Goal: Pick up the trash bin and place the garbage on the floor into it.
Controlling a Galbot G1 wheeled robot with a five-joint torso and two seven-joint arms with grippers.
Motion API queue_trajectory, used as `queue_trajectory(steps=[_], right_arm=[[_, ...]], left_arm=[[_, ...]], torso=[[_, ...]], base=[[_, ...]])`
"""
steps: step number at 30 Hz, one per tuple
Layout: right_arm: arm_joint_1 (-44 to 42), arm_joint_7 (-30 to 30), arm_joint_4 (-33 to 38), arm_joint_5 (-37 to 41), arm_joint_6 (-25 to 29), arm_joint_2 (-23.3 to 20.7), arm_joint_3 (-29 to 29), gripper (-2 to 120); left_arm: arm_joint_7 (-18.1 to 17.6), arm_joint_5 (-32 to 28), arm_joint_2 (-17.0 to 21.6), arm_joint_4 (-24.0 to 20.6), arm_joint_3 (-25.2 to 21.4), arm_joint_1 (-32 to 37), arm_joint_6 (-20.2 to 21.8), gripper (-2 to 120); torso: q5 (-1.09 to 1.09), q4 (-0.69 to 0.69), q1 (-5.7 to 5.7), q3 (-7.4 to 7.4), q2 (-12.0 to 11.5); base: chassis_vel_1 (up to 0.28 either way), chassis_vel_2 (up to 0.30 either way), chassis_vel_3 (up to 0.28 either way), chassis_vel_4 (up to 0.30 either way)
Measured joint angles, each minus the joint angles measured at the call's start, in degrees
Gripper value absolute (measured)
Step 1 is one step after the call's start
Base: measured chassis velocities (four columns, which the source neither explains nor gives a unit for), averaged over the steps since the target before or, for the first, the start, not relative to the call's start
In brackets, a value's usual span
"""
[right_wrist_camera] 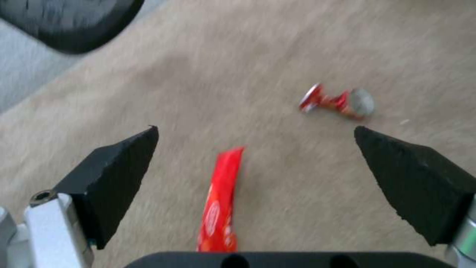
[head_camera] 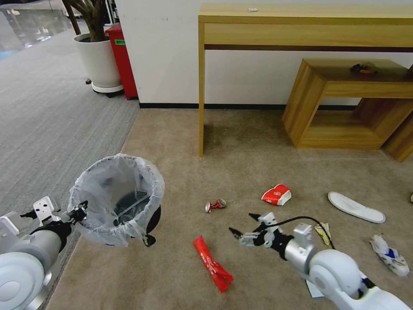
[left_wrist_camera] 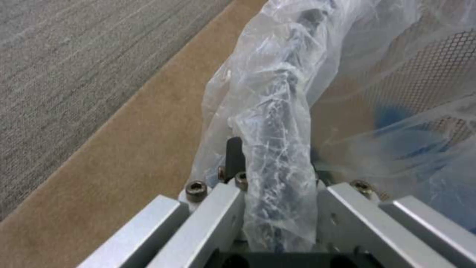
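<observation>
Right gripper (head_camera: 244, 224), lower centre, fingers spread wide, empty; red wrapper (head_camera: 212, 263) lengthwise just below-left. Left gripper (head_camera: 80, 210) clamps trash bin (head_camera: 117, 199) rim.

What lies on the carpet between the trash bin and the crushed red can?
In the head view, the stretch of floor between the trash bin and the crushed red can is bare; the red wrapper lies nearer the robot.

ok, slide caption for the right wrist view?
Open right gripper above the floor, a red wrapper between its fingers, crushed red can beyond.
</observation>
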Motion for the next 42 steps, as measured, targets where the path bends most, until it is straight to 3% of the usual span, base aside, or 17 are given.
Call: queue_trajectory(steps=[13, 25, 42], right_arm=[[8.5, 1.5, -7.3, -2.3, -4.0, 1.2, -12.5, 100], [10.4, 0.3, -12.6, -5.4, -1.7, 3.2, -17.5, 100], [10.4, 0.0, -18.4, -9.9, -1.6, 5.7, -19.9, 100]], left_arm=[[0.2, 2.1, -1.5, -0.1, 1.4, 0.4, 0.0, 0], [0.3, 2.5, -2.1, 0.6, 1.8, 0.0, 0.0, 0], [0.4, 2.6, -1.9, 0.3, 1.5, 0.3, 0.0, 0]], torso=[[0.0, 0.0, 0.0, 0.0, 0.0], [0.0, 0.0, 0.0, 0.0, 0.0], [0.0, 0.0, 0.0, 0.0, 0.0]], base=[[0.0, 0.0, 0.0, 0.0], [0.0, 0.0, 0.0, 0.0], [0.0, 0.0, 0.0, 0.0]])
